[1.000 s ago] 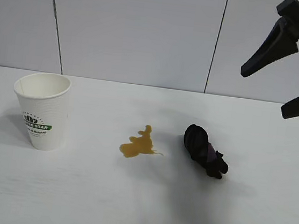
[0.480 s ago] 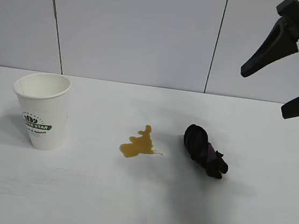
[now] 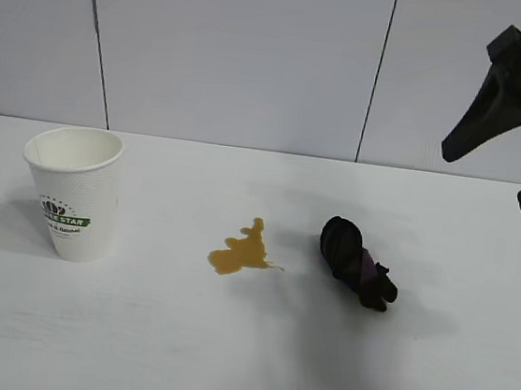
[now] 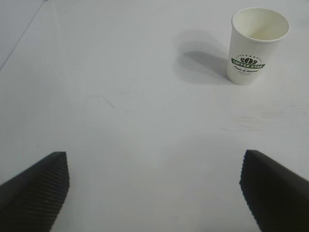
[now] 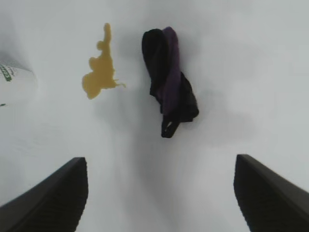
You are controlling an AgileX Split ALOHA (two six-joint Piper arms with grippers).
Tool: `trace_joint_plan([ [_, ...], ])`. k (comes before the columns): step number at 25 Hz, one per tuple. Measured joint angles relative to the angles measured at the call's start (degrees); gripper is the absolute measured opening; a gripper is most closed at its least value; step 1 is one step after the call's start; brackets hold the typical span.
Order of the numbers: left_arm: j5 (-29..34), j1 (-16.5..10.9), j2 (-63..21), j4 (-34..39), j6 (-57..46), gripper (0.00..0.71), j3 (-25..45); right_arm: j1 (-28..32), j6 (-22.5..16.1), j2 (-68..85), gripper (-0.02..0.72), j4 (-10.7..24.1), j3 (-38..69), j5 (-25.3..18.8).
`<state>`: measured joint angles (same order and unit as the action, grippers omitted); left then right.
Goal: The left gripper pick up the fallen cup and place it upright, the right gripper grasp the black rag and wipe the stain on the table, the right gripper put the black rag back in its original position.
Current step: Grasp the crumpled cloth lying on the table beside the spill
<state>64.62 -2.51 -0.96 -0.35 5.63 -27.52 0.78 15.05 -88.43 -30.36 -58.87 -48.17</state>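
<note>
So we've got the table (image 3: pixel 241 362) taking up most of the exterior view, and the cup (image 3: pixel 74 192) is standing upright at about 9 o'clock on it, mouth up, logo facing us. The right gripper (image 3: pixel 509 157) hangs in the air up at 2 o'clock, fingers spread wide with nothing between them. The left gripper (image 4: pixel 154 188) only shows in its own wrist cam, fingers wide apart too, well away from the cup. The rag (image 3: pixel 356 261) sits bunched up just off centre at 3 o'clock, and the stain (image 3: pixel 241 250) is near it on the cup side, not touching it.
</note>
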Motion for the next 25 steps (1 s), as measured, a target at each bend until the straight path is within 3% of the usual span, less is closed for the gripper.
trace_joint_plan([
  [8, 0.0, 0.0, 0.0, 0.0, 0.0, 0.694, 0.0, -3.7, -4.7, -12.0, 0.567, 4.4, -11.6, -4.1],
  [17, 0.0, 0.0, 0.0, 0.0, 0.0, 0.694, 0.0, -15.6, -14.6, -27.2, 0.567, 17.4, -26.1, -4.9],
  [25, 0.0, 0.0, 0.0, -0.1, 0.0, 0.694, 0.0, -17.0, -16.4, -35.2, 0.567, 19.1, -29.4, -4.8],
])
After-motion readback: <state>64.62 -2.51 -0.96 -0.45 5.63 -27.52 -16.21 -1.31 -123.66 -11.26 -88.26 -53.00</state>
